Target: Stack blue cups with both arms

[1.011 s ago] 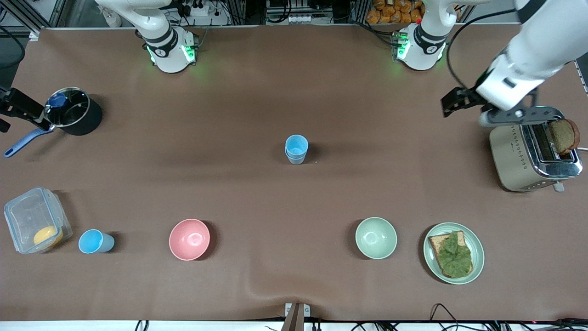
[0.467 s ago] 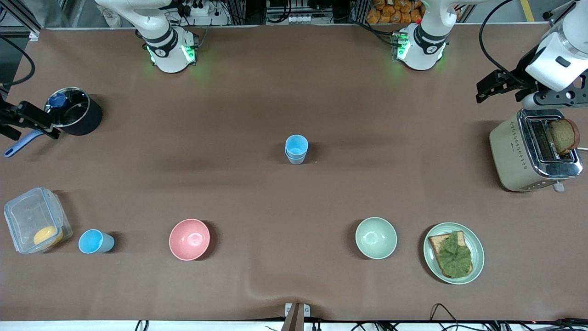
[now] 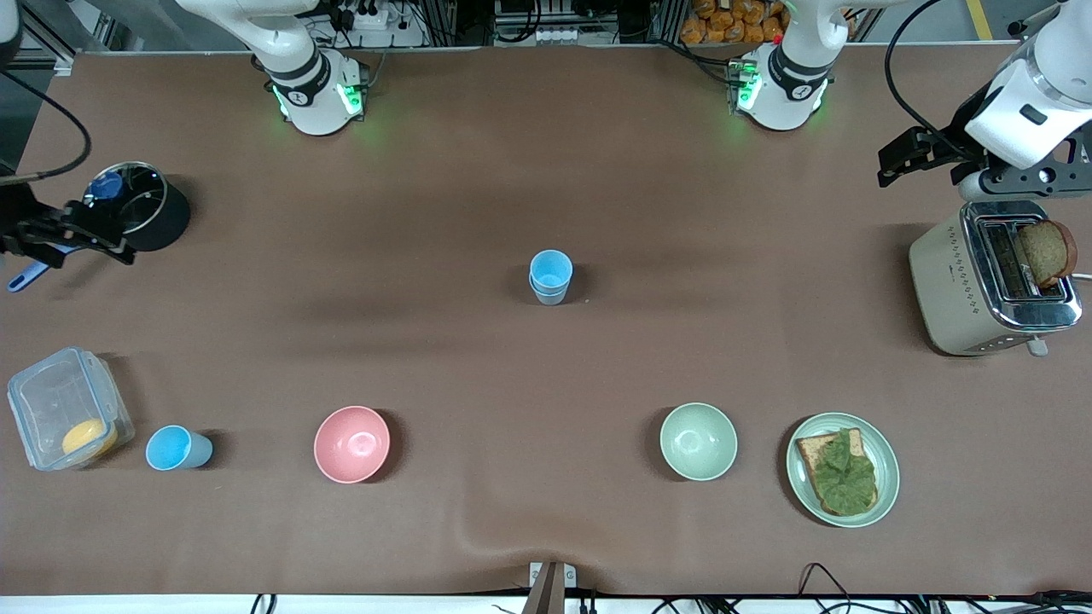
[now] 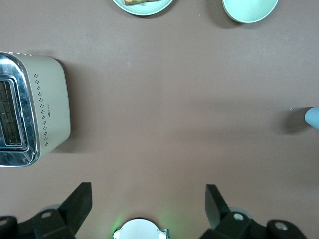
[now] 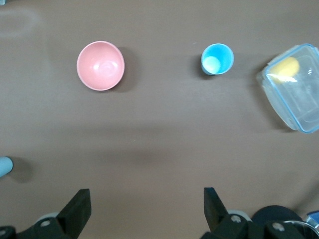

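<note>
On your brown bench (image 3: 546, 153), front view: stacked blue cups (image 3: 550, 276) stand mid-bench; a lone blue cup (image 3: 177, 448) sits between the lidded box (image 3: 66, 409) and pink bowl (image 3: 351, 443). Left end effector (image 3: 926, 158) hangs released over the toaster (image 3: 990, 286); right end effector (image 3: 72, 230) released over the saucepan (image 3: 145, 213).

Left wrist view: toaster, nothing gripped.

Right wrist view: the lone cup in sight. Next, likely send the right arm down for it.

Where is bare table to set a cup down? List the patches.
Open cloth lies between the stacked cups and the toaster, and between the stack and the pot. The row nearest the camera is crowded: container, cup, pink bowl, green bowl, plate.
</note>
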`<state>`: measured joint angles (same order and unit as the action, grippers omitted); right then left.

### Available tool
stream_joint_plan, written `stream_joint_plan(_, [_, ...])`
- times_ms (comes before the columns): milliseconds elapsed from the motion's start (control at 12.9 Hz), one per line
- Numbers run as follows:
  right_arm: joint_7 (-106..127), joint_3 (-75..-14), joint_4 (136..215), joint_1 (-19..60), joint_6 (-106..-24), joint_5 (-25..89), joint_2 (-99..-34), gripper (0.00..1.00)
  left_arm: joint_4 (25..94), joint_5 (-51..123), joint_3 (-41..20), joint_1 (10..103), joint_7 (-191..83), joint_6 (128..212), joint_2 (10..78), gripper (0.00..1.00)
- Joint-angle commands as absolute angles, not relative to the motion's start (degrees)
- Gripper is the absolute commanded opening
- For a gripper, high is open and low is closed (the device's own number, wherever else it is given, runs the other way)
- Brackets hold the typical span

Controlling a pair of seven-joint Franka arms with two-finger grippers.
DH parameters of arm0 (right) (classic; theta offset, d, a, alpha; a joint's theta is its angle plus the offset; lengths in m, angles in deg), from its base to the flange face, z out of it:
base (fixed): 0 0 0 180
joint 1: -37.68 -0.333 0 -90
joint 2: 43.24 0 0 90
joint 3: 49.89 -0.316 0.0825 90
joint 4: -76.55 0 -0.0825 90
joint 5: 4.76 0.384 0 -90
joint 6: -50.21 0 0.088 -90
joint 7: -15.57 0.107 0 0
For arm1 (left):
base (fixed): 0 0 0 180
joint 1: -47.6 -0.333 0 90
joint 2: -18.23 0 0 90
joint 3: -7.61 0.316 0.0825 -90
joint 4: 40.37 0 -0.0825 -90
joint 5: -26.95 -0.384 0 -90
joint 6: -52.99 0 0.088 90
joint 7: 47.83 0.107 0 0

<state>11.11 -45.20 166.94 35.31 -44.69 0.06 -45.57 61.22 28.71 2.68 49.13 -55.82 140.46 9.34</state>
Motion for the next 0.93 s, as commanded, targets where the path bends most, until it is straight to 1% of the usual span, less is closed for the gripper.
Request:
stream_joint_plan(0, [12.9,-45.2,166.5,33.0,-43.1,0.7,-45.8,1.0,60.4,27.7,2.4,48.8,-56.0,139.4,9.2,1.0])
stream_joint_plan(311, [14.5,-45.1,166.5,31.9,-42.9,0.6,-45.2,1.0,59.9,27.7,2.4,48.8,-55.5,139.5,9.4,1.0])
stream_joint_plan(856, [14.3,-45.1,166.9,32.6,-43.0,0.5,-43.7,1.0,59.9,27.7,2.5,48.7,-55.5,139.4,9.4,1.0])
